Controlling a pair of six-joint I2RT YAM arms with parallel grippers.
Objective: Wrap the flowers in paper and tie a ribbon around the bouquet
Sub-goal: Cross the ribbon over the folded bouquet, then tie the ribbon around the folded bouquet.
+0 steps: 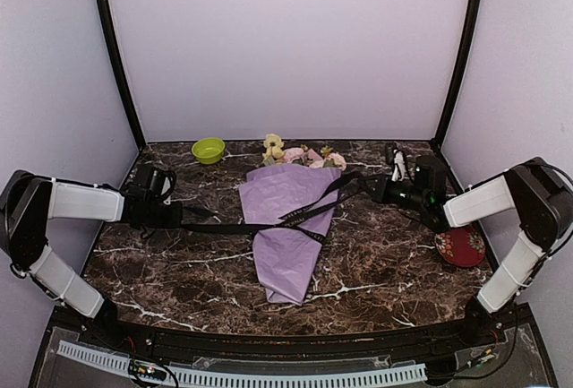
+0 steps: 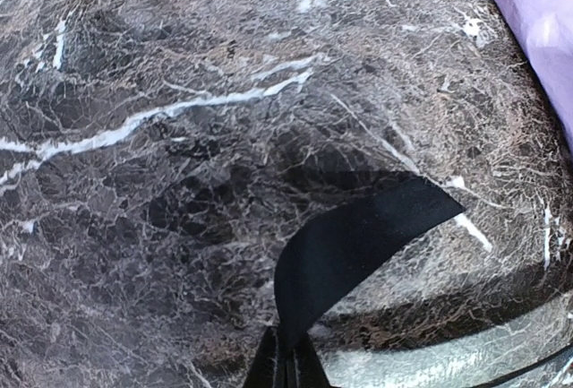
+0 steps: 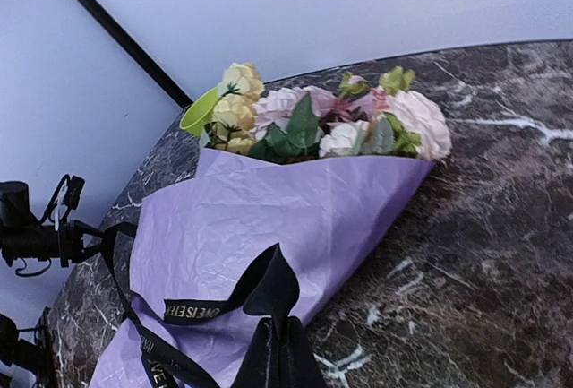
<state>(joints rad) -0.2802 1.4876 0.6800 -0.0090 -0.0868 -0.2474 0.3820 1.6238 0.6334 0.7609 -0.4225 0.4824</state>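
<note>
Two clamps on ribbon [image 1: 228, 227]: left pincer [image 2: 286, 359], right pincer [image 3: 281, 345] | gold lettering [image 3: 192, 310] illegible

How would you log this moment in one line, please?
stage: tying ribbon | left gripper: shut on ribbon | right gripper: shut on ribbon | bouquet: wrapped, on table

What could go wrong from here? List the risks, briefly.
The ribbon is pinched at both ends by the left gripper and right gripper; an uneven pull might drag the bouquet sideways.
Its crossing lies on the tapering paper and may slip toward the narrow tip.
The red dish lies near the right arm and could get knocked.
</note>
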